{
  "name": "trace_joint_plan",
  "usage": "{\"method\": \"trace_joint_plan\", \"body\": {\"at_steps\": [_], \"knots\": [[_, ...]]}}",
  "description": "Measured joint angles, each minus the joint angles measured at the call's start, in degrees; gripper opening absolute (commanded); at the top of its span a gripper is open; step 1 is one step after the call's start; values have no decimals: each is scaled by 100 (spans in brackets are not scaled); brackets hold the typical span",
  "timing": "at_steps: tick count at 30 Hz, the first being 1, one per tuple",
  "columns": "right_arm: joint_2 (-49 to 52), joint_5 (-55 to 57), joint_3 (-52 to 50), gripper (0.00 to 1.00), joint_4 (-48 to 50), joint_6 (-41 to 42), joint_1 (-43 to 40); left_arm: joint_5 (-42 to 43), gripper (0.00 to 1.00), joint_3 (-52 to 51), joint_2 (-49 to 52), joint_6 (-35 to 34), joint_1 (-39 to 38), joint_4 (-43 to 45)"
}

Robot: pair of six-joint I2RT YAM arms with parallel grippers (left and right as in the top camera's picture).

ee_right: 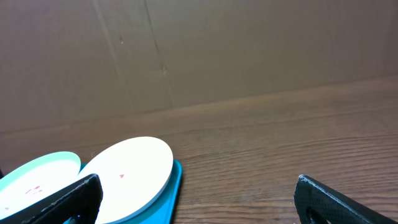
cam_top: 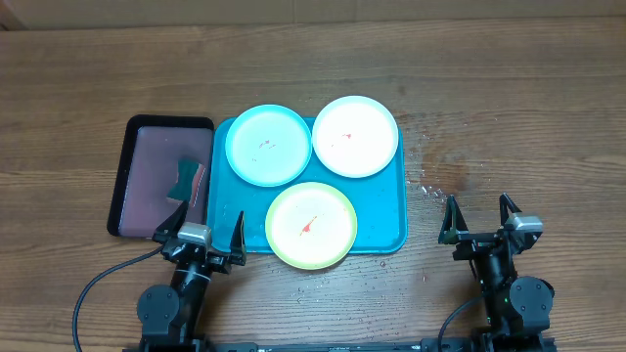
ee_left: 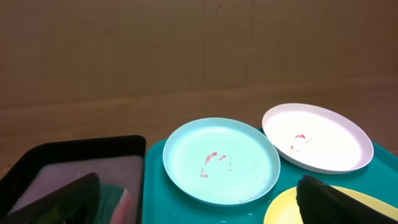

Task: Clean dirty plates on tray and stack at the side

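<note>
1. The three smeared plates lay on the turquoise tray (cam_top: 386,210). The light cyan plate (cam_top: 269,145) was at the far left and the white plate (cam_top: 355,136) at the far right, their rims nearly meeting. The yellow-green plate (cam_top: 311,225) was nearest me, lapping over the tray's front rim.
2. Just left of that tray sat a black tray (cam_top: 132,176) holding a dark green sponge (cam_top: 184,179), its long axis running roughly away from me.
3. The sponge lay just ahead of my left claw (cam_top: 207,217) and slightly to its left, with the yellow-green plate close on its right. My left arm was plainly nearer to both, so I judged the sponge was its job.
4. My left claw pointed forward near the table's front edge, jaws spread wide and empty.
5. My right claw (cam_top: 477,207) was likewise spread and empty. It pointed forward over bare table (cam_top: 528,117), apart from the tray, with the white plate ahead to its left.
</note>
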Motion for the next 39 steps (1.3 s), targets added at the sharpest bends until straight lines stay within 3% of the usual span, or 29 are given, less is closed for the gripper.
{"method": "trace_joint_plan", "body": {"at_steps": [6, 12, 21, 31, 39], "knots": [[0, -201, 0, 100, 52, 87, 0, -4, 100, 11, 0, -210, 0, -72], [153, -302, 96, 100, -184, 133, 0, -302, 100, 393, 0, -627, 0, -988], [1591, -581, 1351, 100, -715, 149, 0, -643, 100, 1523, 374, -778, 0, -2218], [4118, -1429, 3403, 100, -2253, 129, 0, -820, 100, 3150, 2586, -780, 0, -3178], [6024, -2083, 4972, 100, -3965, -334, 151, -822, 100, 4986, 4688, -780, 0, -4802]]}}
